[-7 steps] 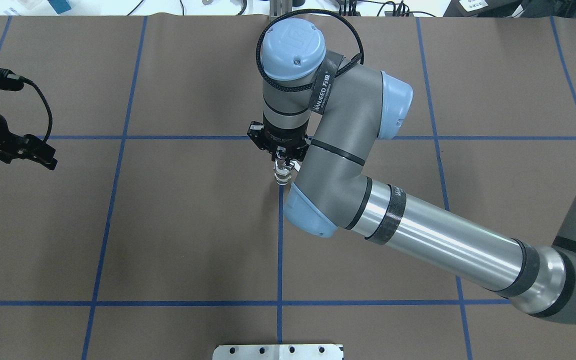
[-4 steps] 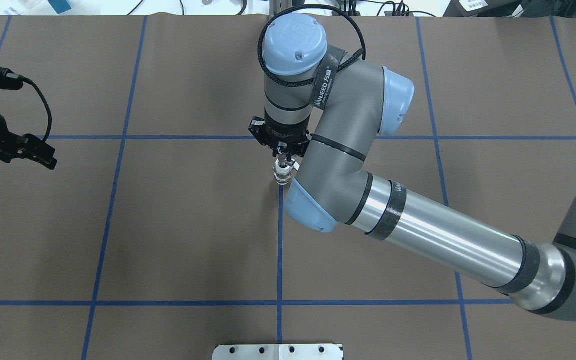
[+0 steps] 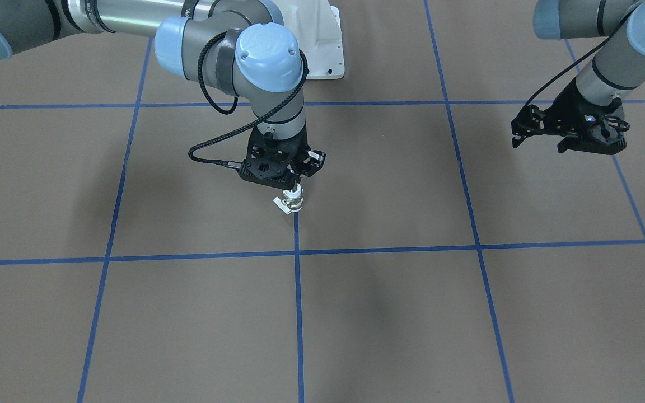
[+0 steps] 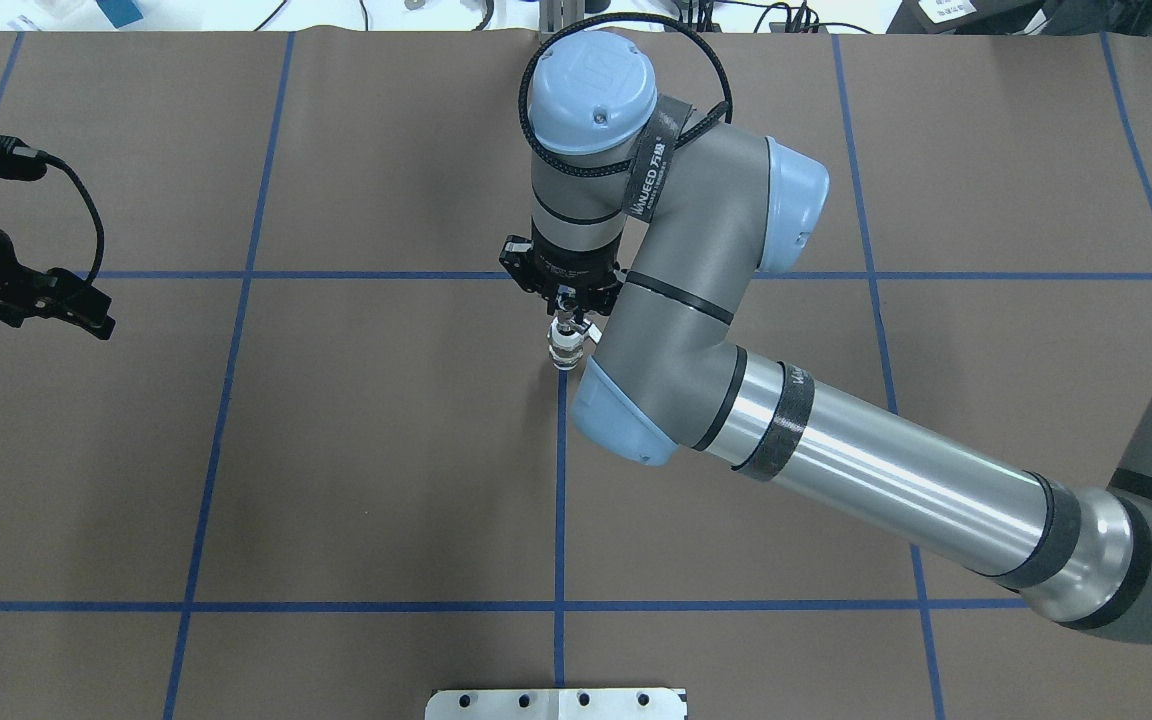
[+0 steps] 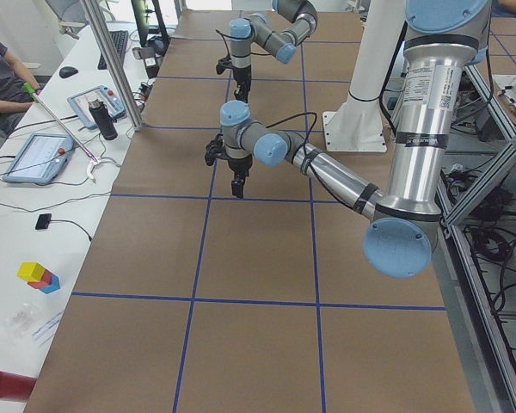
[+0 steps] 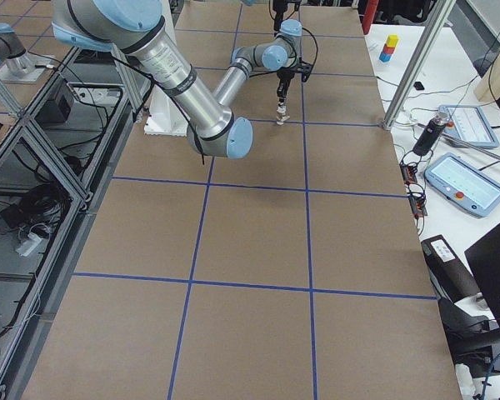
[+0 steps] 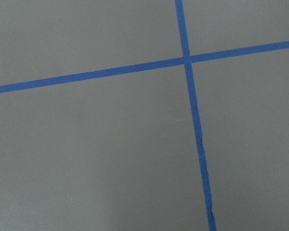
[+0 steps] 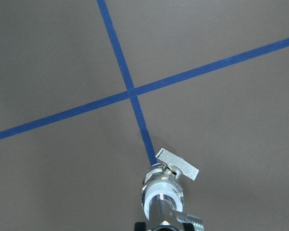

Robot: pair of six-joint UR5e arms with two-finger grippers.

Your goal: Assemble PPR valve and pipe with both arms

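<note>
The right arm [image 4: 696, 330] is bent sharply at the elbow, and its wrist is pointed straight down above the PPR valve [image 3: 291, 202]. The right claw [image 3: 295, 188] is pinched on the valve's upper end. The valve is held upright, with its lever tab [image 8: 178, 165] turned out sideways. Its lower end is set over a blue tape line [image 4: 560, 480] on the brown counter [image 4: 386, 450]; whether it touches the counter cannot be judged. The left claw [image 3: 571, 137] is held well apart from the valve, above the counter, and it cannot be told whether it is spread or pressed together.
</note>
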